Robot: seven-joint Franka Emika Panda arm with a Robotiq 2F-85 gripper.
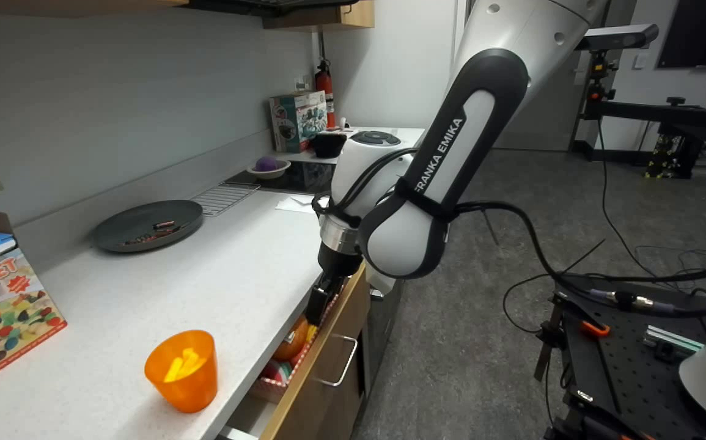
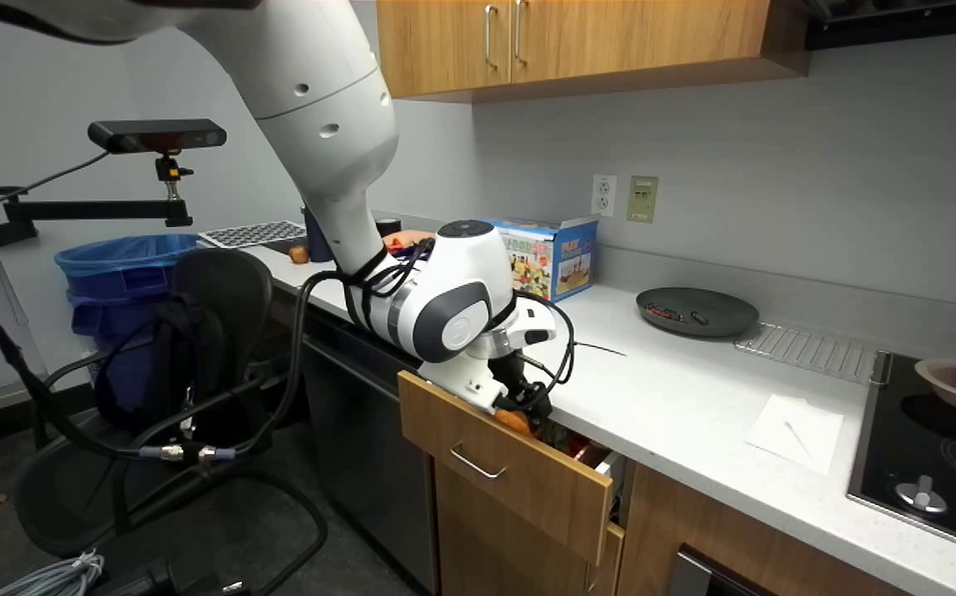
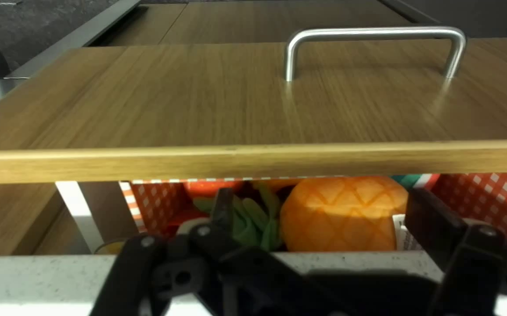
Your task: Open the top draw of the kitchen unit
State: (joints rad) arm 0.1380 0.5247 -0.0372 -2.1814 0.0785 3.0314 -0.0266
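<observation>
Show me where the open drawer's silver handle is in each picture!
In an exterior view: the silver handle is low, halfway across, right of the orange cup.
In an exterior view: the silver handle is low, halfway across, below the robot arm.
Wrist view: the silver handle is near the top, right of centre.
Shared landmark: the white countertop, seen in all three views.

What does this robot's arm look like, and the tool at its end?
The arm is white and rounded, with dark trim; white lettering reads FRANKA EMIKA. Black cables are strapped to it. Past a silver collar, the tool is black, with two blocky fingers.
</observation>
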